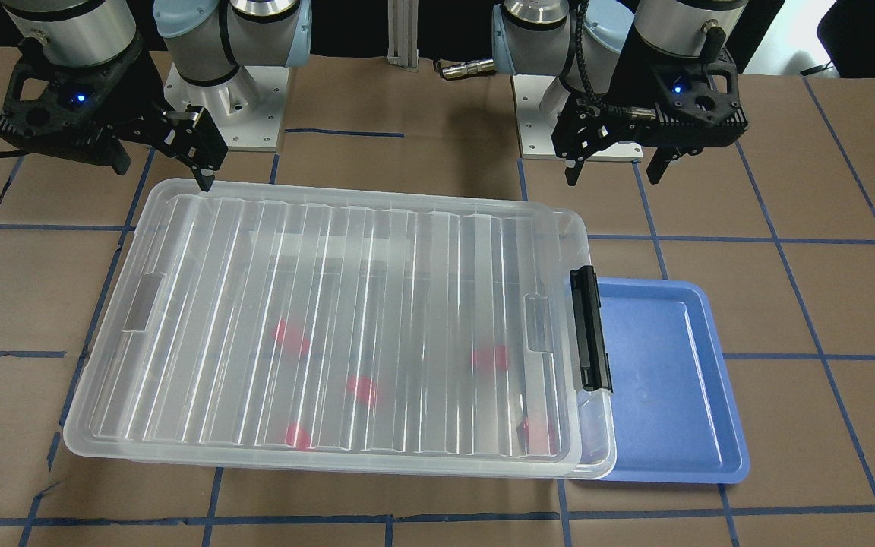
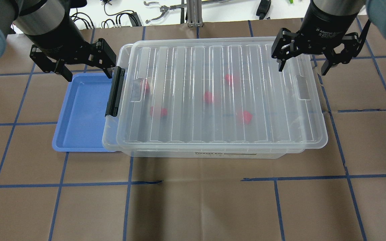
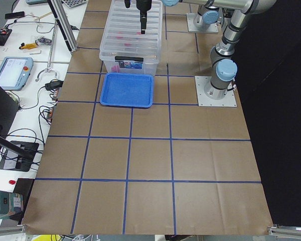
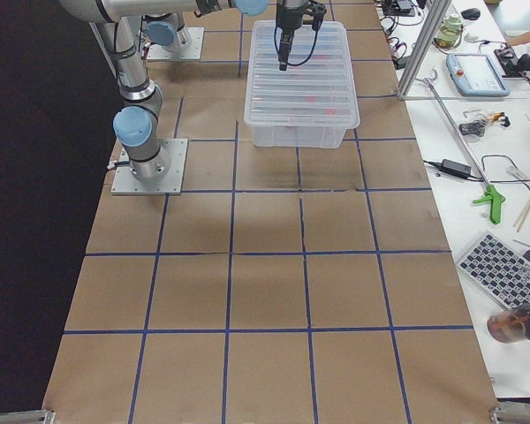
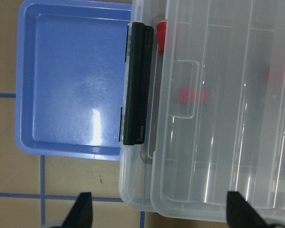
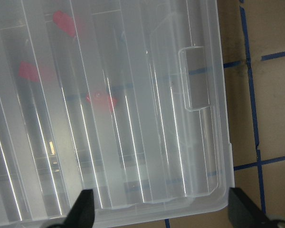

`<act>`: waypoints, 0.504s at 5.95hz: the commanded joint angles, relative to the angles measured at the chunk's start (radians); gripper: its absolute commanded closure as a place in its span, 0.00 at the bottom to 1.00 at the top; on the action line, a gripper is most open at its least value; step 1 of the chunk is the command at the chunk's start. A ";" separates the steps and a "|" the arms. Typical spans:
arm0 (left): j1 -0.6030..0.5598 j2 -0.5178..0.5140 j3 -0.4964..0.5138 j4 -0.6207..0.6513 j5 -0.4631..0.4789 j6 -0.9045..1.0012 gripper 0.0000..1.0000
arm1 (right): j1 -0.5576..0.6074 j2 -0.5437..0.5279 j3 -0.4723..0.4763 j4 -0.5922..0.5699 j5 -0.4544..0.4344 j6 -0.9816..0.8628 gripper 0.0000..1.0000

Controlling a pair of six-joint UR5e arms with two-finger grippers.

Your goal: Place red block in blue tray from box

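Clear plastic covers everything that matters here: the box [image 2: 213, 154] lies toward the worktop [image 2: 193, 207] edge opposite to the robot, and its ribbed lid [image 2: 213, 67] is on. The black latch [image 2: 115, 91] at the end toward the robot's left is not fastened over the lid. At least five red pieces show as blurred spots through the lid. One red block [image 2: 245, 116] lies on the box floor nearer the robot's side, and the others are spread toward the latch end. The blue tray [image 2: 82, 110] is just beside that latch end, and one of its sides is hidden under the overhanging rim of the box. Nothing lies in it. The left tool [image 2: 89, 74] hangs over the far side of the tray and the latch with its fingers wide apart. The right tool [image 2: 302, 69] hangs over the opposite far corner of the lid, also spread and holding nothing. I judge that the block is light, stiff and rather smooth, so it is best pinched across the flat sides of its square body, not on the narrow stub, where it could turn or slip. No block can be reached yet, because the lid must go first. The thin lid will probably bend, so its rim is the safer place to hold.
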 commanded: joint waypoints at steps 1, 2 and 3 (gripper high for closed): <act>-0.001 -0.003 0.000 0.000 0.002 0.000 0.02 | 0.000 0.001 0.002 0.000 -0.005 0.000 0.00; -0.001 0.000 0.000 0.000 -0.001 0.000 0.02 | -0.001 0.001 0.002 -0.002 -0.008 0.000 0.00; -0.001 0.000 0.000 0.000 -0.001 0.001 0.02 | -0.003 0.003 0.003 -0.011 -0.008 -0.001 0.00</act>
